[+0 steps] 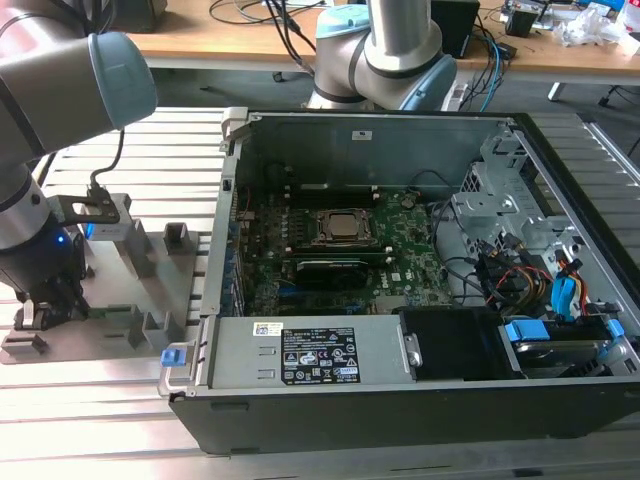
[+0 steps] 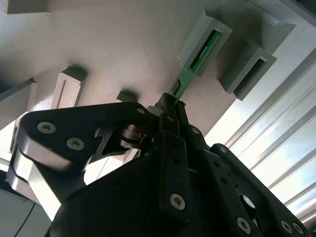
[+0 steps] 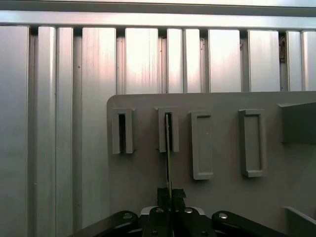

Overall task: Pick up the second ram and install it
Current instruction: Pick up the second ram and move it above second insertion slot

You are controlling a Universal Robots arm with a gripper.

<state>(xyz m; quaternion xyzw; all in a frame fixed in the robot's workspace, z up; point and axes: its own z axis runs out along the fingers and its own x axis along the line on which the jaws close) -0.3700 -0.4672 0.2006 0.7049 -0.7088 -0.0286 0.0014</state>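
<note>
The gripper is pinching almost shut on one end of the second ram, which is sitting on edge in a grey fixture block, and I'm guessing it's light, stiff but fragile, so gripping the board's end is looking right.

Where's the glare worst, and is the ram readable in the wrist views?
First wrist view: strong glare on the slats, but the ram reads as a thin edge-on line from its slot into the gripper shut on it. Second wrist view: gripper backlit, nearly black; slats wash out white; the ram's green shows clearly. Exterior view: even light, case interior dimmer.
</note>
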